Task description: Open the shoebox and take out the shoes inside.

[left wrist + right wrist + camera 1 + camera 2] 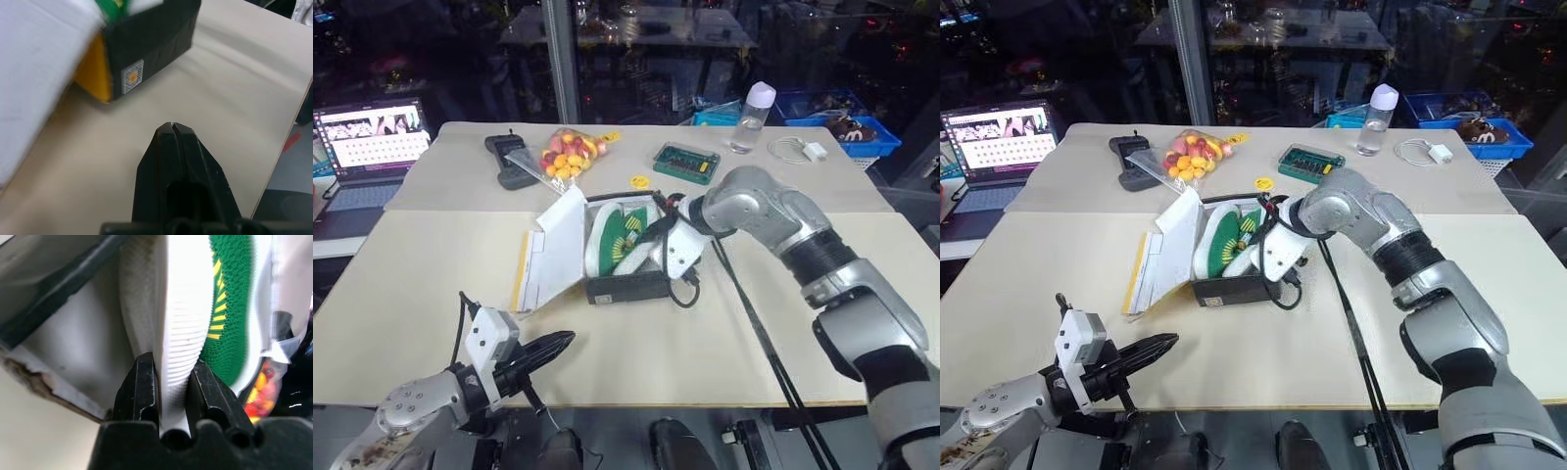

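Nearest of all, the left gripper [563, 340] hovers low over the near edge of the desk [431, 294], its black fingers [172, 134] pressed fully together, holding nothing. Beyond it, mid-desk, sits the shoebox [625, 287] — lid [553, 250] flipped open to the left, white inside showing. The right gripper [173, 387] reaches down into the box from the right — its fingers are clamped on the white sole of one of the shoes [631, 235], green uppers with yellow marks still inside the box. On the far side lie a bag of coloured sweets [566, 154], a green flat case [686, 163], a bottle [752, 117] and, far left, a laptop [370, 142].
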